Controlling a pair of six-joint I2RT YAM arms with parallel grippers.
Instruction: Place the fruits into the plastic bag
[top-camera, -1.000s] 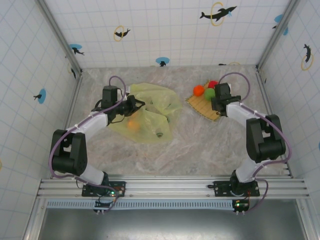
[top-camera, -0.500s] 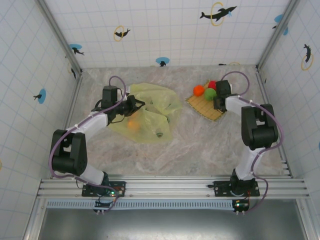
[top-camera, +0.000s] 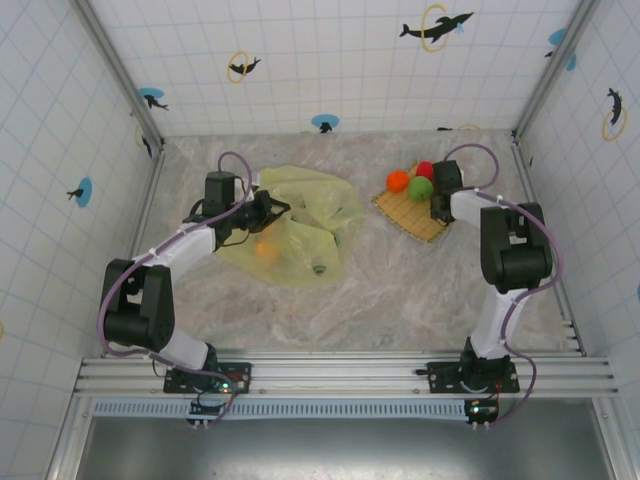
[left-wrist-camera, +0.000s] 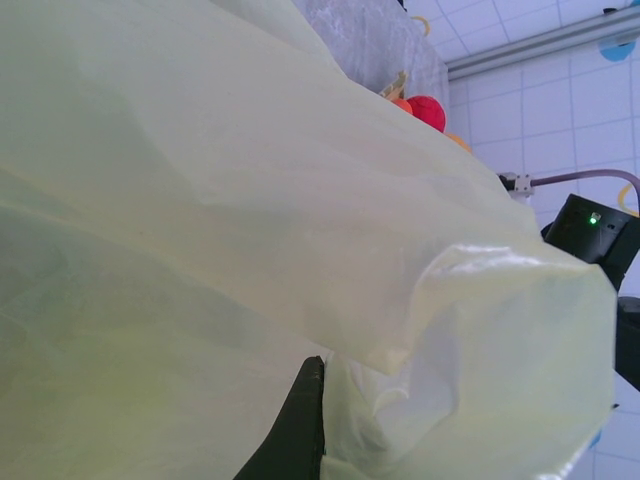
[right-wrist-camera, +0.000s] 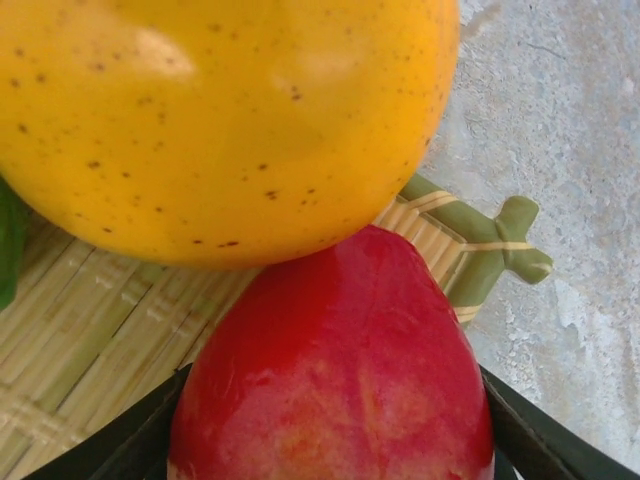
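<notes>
Fingers (right-wrist-camera: 130, 450) of the right gripper (right-wrist-camera: 335, 400) flank the red fruit (right-wrist-camera: 330, 360) on both sides, right at its skin, low over the mat (right-wrist-camera: 90, 330). Cannot tell if the pads are pressing or just beside it, so the grip is unconfirmed. Red fruit sits on the mat, touching the yellow-orange fruit (right-wrist-camera: 220, 120) just beyond it. Green fruit (top-camera: 420, 187) is beside them.

Step in hand, by my read: grasp the red fruit. To do it well:
- Squeeze across the widest part, not the narrow end. The glossy skin looks likely to squirt out.
- Get a firm clamp before any lift.
- Lift straight up first so the neighbour fruit is not dragged or rolled off the mat.
- Keep the tips off the weave. The mat looks light and may shift if a tip catches it.

Left gripper (top-camera: 268, 212) is clenched on a fold of the plastic bag (top-camera: 300, 240). The bag lies crumpled on the table (top-camera: 400, 290), very close to the mat, to its left. One bagged fruit (top-camera: 265, 250), orange, shows through the film. Where the mouth opens is not clear from above. The carry should aim at the held edge, go in low, and release only once inside the mouth.
</notes>
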